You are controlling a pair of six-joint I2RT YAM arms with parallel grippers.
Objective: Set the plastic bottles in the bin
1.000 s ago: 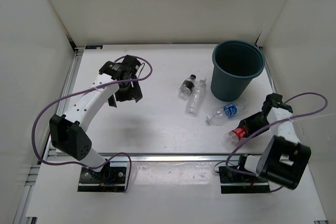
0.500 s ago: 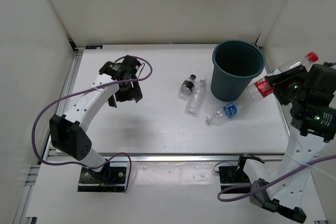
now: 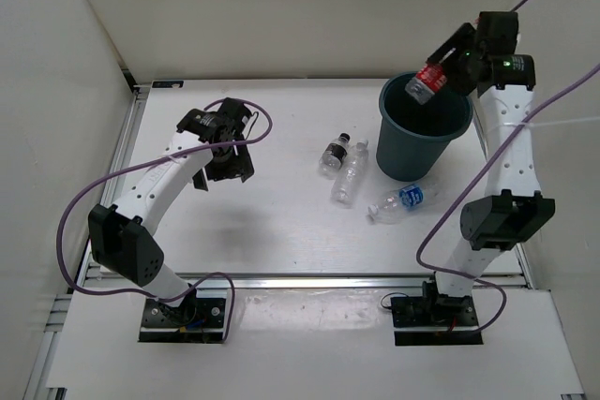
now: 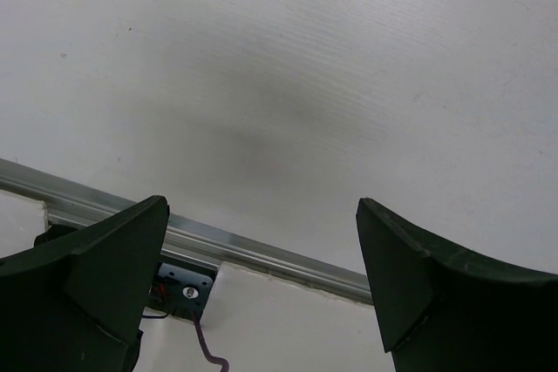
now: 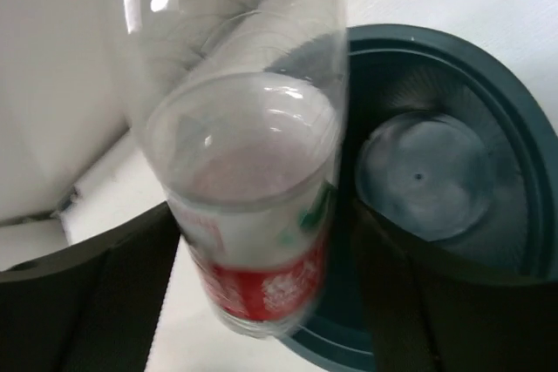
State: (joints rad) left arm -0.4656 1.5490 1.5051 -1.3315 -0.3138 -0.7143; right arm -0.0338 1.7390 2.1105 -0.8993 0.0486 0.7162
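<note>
My right gripper [image 3: 439, 70] hangs over the rim of the dark teal bin [image 3: 412, 152], jaws open. A clear red-labelled bottle [image 3: 425, 81] sits loose and blurred between the fingers, base away from the wrist camera [image 5: 253, 241], with a gap on its right side. The bin's bare floor [image 5: 427, 176] shows below. Three plastic bottles lie on the table: a dark-labelled one [image 3: 334, 154] and a plain one [image 3: 350, 175] left of the bin, and a blue-labelled one [image 3: 405, 200] in front of it. My left gripper [image 3: 228, 166] is open and holds nothing, far left of them.
White walls close in the table at the back and on both sides. An aluminium rail [image 4: 288, 254] runs along the table's edge below my left gripper [image 4: 261, 276]. A purple cable [image 3: 84, 203] loops by the left arm.
My right arm swung up from the front right of the table to above the bin, carrying the red-labelled bottle, and its jaws have opened. The left arm has not moved.
</note>
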